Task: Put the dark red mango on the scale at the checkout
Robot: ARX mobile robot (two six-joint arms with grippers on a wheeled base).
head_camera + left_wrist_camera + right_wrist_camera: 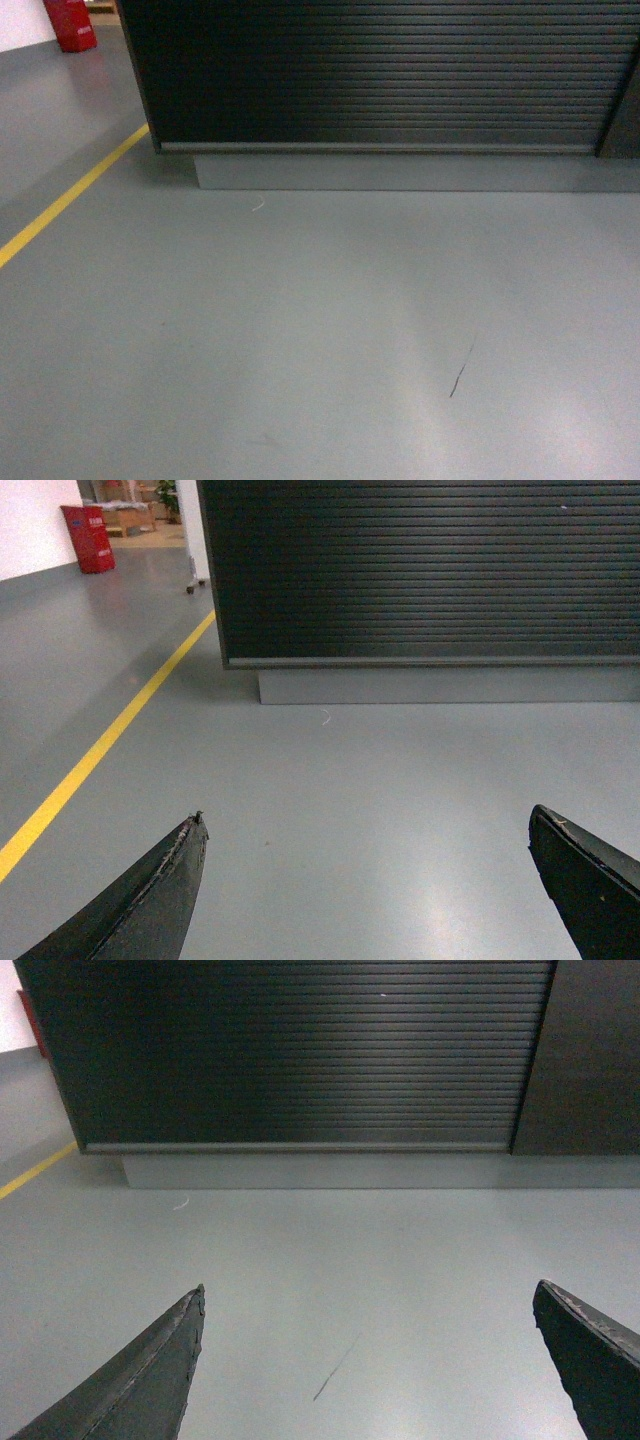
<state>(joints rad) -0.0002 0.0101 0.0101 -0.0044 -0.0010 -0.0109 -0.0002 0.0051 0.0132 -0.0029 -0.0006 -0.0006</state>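
Plainly little is done: facing the checkout's ribbed front [380, 75], the left gripper [368, 855] and right gripper [368, 1335] both gape wide with nothing held, while mango and scale are nowhere in view.

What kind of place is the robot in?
Probably a shop or warehouse-style store, on the floor facing a checkout counter. Clues: its dark ribbed front panel, the smooth grey floor with a yellow line, and a red bin farther off.
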